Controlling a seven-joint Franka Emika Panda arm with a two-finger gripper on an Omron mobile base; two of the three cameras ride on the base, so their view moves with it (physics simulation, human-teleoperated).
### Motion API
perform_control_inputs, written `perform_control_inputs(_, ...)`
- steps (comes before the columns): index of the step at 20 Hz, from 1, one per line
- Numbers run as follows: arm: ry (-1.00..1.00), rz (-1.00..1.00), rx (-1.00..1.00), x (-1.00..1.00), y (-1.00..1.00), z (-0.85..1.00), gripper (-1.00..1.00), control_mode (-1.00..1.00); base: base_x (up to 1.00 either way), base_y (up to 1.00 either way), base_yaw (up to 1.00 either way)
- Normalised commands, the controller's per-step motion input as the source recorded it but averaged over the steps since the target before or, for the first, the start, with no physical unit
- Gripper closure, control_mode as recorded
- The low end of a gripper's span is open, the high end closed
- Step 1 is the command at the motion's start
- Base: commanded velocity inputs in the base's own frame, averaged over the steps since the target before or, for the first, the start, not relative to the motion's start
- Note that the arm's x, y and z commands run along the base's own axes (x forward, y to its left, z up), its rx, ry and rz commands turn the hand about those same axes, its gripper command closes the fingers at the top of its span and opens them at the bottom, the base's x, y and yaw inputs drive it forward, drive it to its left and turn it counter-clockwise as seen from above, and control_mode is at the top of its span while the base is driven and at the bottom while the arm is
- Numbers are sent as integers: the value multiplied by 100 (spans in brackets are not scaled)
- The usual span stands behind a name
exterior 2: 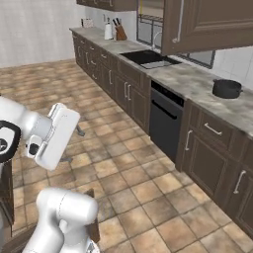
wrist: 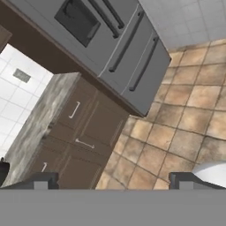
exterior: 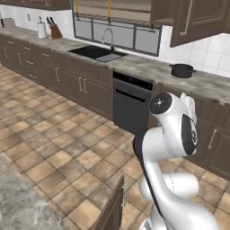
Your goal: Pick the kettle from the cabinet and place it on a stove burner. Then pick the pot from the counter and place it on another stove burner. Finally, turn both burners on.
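The low black pot (exterior: 182,70) (exterior 2: 227,88) stands on the grey stone counter (exterior: 148,67) (exterior 2: 197,84), to the right of the dishwasher. Above it hangs a dark brown wall cabinet (exterior: 197,20) (exterior 2: 207,24) whose door stands out towards the room. The kettle and the stove burners are out of view. My gripper (exterior 2: 74,144) (wrist: 112,182) is raised over the floor, far from the counter and the pot. It is open, fingertips (wrist: 40,181) wide apart with nothing between them. It looks down at a counter end and base cabinets.
A sink (exterior: 96,53) and a black dishwasher (exterior: 130,101) are set in the counter run. A knife block (exterior: 55,31) stands far left. A grey fridge (wrist: 114,48) shows in the hand view. A stone island corner (exterior: 18,202) lies at the lower left.
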Motion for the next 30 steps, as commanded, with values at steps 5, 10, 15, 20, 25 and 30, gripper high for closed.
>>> perform_control_inputs(5,0,0,0,0,0,0,-100,100,52,0,33)
perform_control_inputs(10,0,0,0,0,0,0,-100,100,99,-31,22)
perform_control_inputs(15,0,0,0,0,0,0,-100,100,95,-43,19)
perform_control_inputs(20,0,0,0,0,0,0,-100,100,23,-57,15)
perform_control_inputs(25,0,0,0,0,0,0,-100,100,15,-71,8)
perform_control_inputs(30,0,0,0,0,0,0,-100,100,-64,-41,10)
